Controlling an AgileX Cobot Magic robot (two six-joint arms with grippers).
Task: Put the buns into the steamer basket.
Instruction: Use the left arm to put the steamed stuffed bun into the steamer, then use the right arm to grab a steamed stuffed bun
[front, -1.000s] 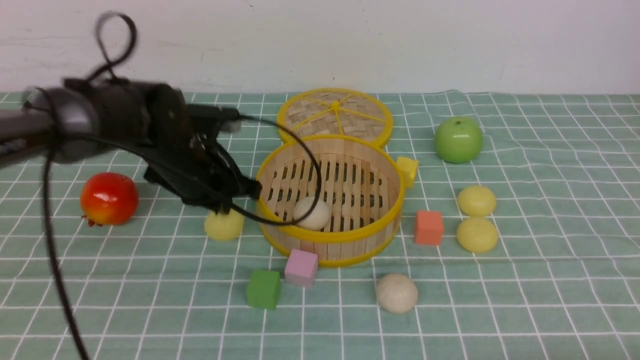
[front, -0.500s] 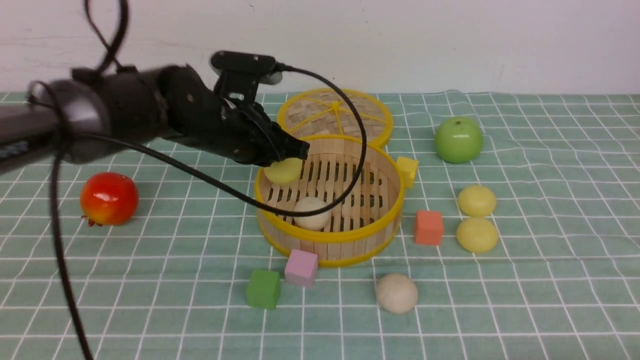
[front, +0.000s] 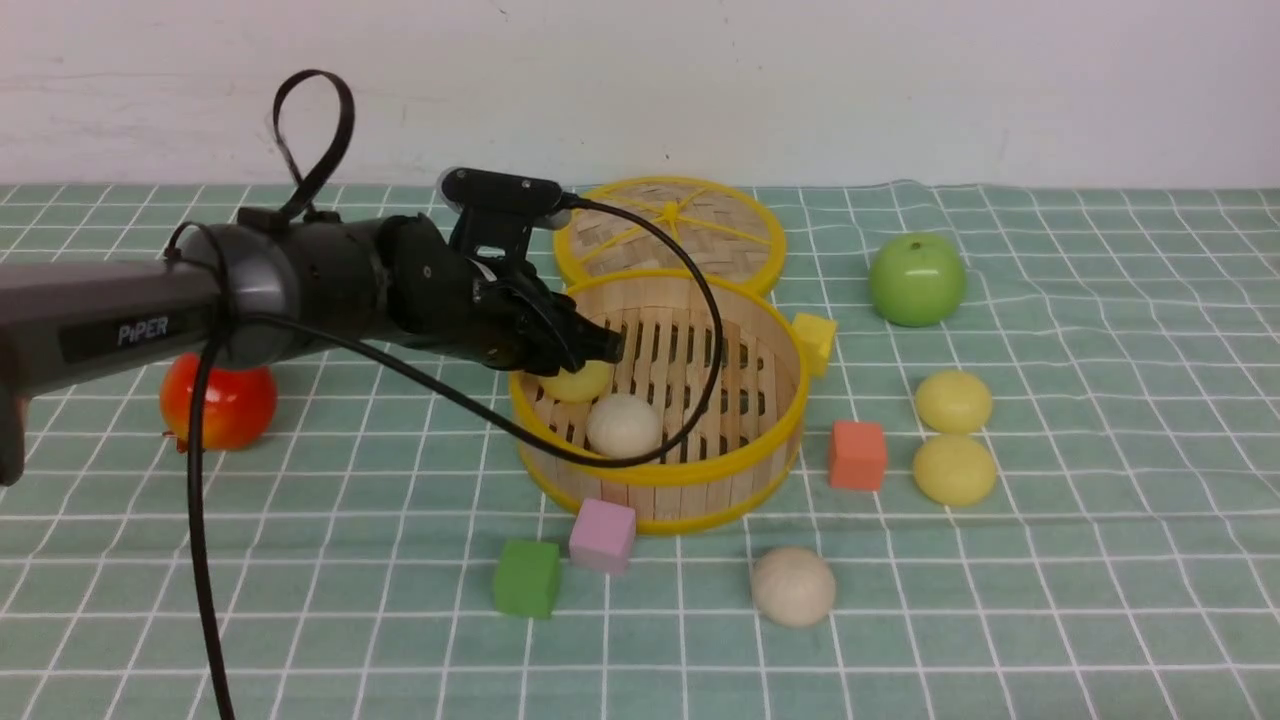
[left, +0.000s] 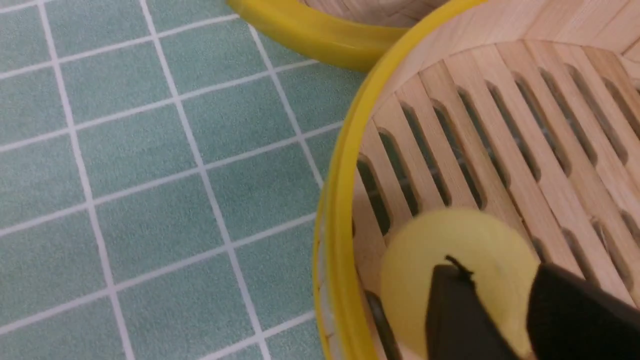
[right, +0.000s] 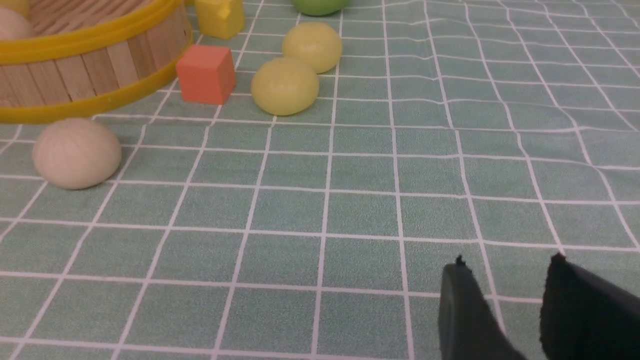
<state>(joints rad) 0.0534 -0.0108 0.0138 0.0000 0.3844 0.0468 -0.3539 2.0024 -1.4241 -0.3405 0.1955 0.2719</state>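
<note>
Since half a second ago the left gripper (front: 598, 346) has sunk and let go. Its parted jaws hover over the dropped yellow bun (front: 575, 383), beside a beige bun (front: 624, 424) in the steamer basket (front: 700, 472).

Three of five buns lie outside: far-right yellow bun (front: 953, 401), near-right yellow bun (front: 955, 469), nearest beige bun (front: 793, 586). The right gripper (right: 506, 261) gapes, empty.

One apple, one pomegranate, four cubes (front: 815, 340) (front: 857, 455) (front: 603, 535) (front: 527, 577), one lid (front: 690, 225). The left arm (front: 100, 320) reads "PiPER".

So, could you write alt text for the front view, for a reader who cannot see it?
The left hand hangs over a yellow bun inside the bamboo steamer basket, next to a beige bun. Three other buns, an apple, a pomegranate, four cubes and the lid lie on the checked cloth.
</note>
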